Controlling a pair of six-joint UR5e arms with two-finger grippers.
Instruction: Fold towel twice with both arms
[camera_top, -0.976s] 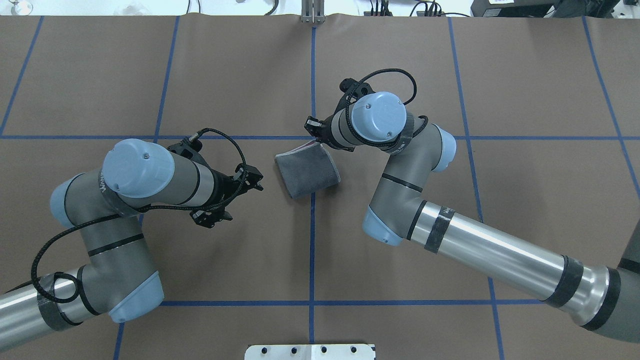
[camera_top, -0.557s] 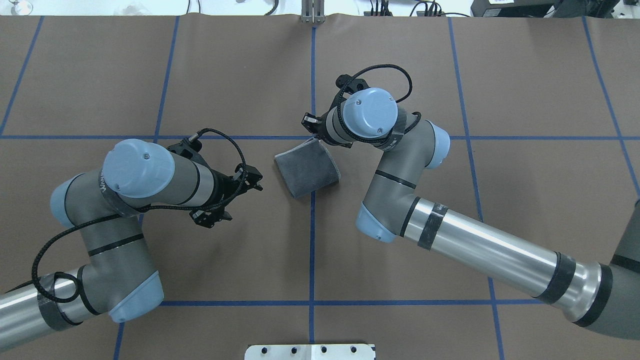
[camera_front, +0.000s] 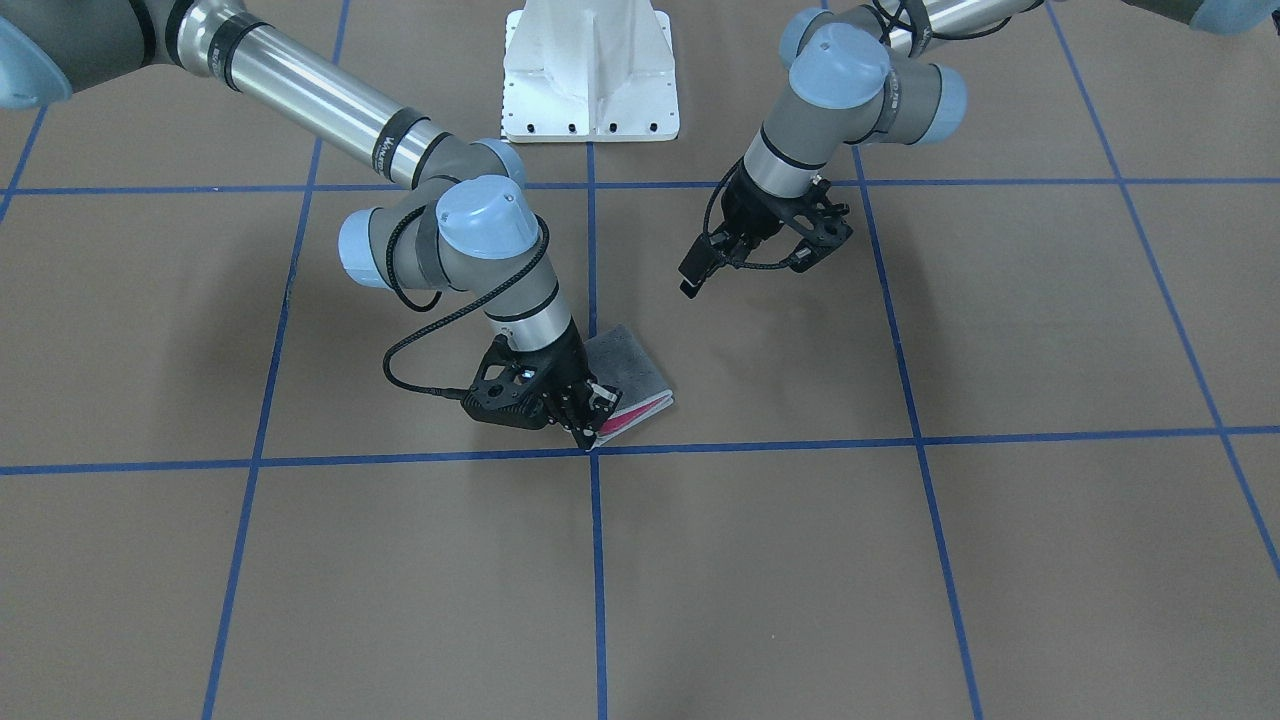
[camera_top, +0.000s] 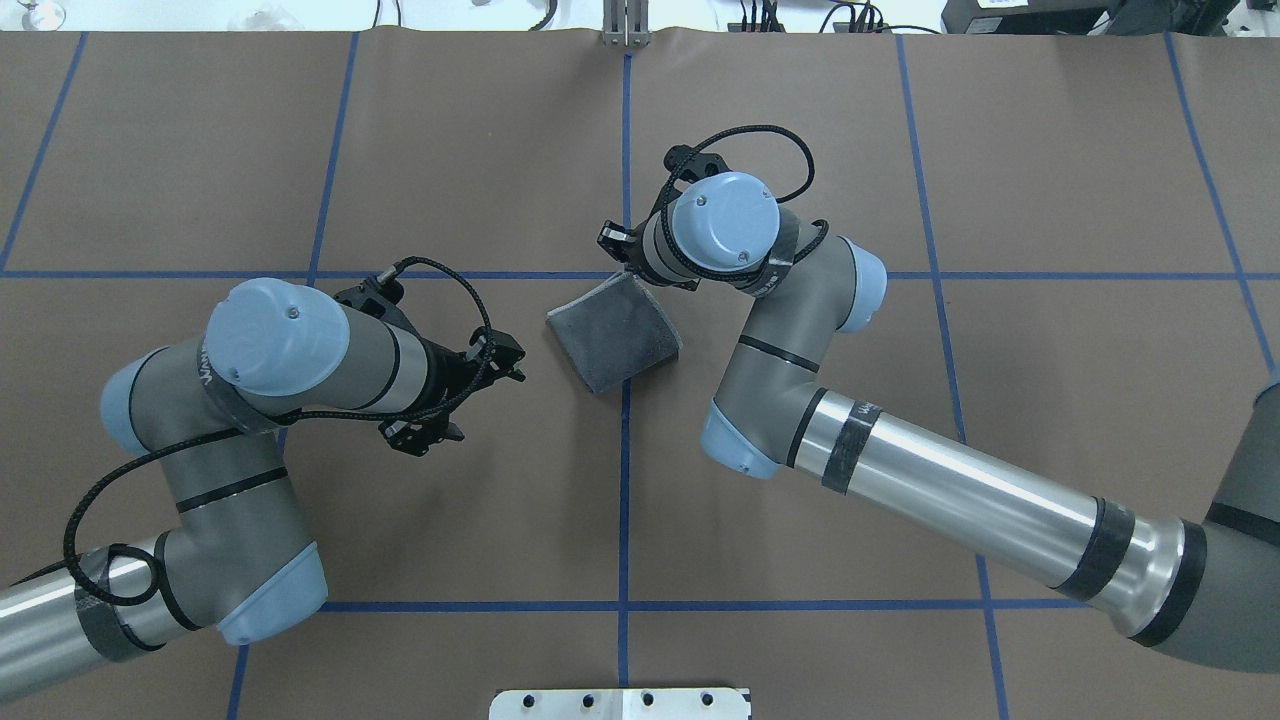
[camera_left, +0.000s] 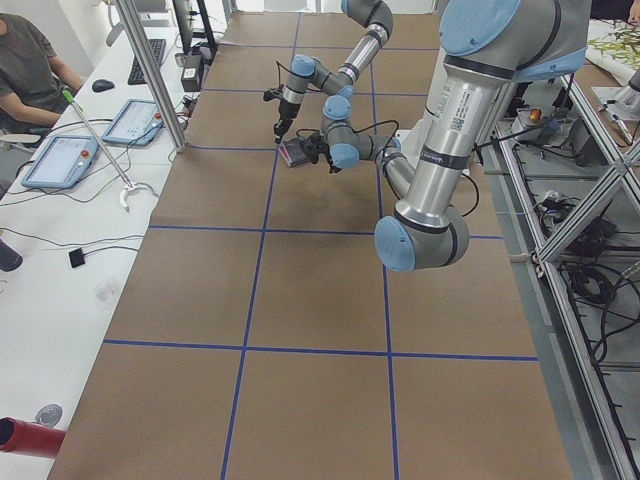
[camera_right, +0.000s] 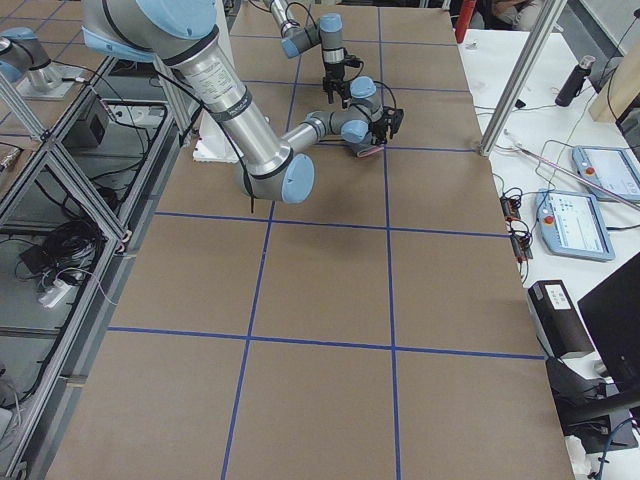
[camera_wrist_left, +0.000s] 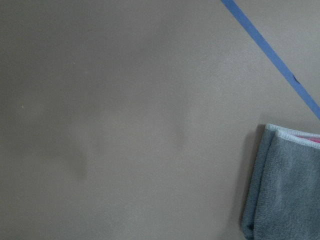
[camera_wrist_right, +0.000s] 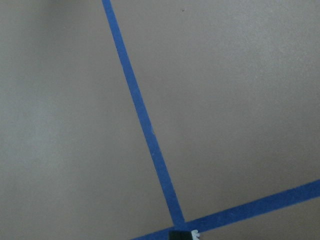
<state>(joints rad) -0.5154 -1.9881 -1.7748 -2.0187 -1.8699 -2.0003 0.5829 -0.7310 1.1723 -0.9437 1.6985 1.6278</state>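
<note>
Brown table cover (camera_top: 450, 150) with blue tape grid (camera_top: 625, 520); white desk (camera_left: 40, 260) alongside. Folded towel (camera_top: 615, 335) lies centrally, grey face up. Right gripper (camera_front: 592, 415) meets its far corner, fully shut. Left gripper (camera_top: 470, 398) spread wide, empty, apart to its left.

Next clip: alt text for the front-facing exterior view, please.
A folded towel, grey side up with pink edges showing, lies on a brown table gridded with blue tape, the right arm's hand down at its near corner. The left arm's hand hangs open above the table, apart from the towel; a white pedestal base stands behind.
</note>
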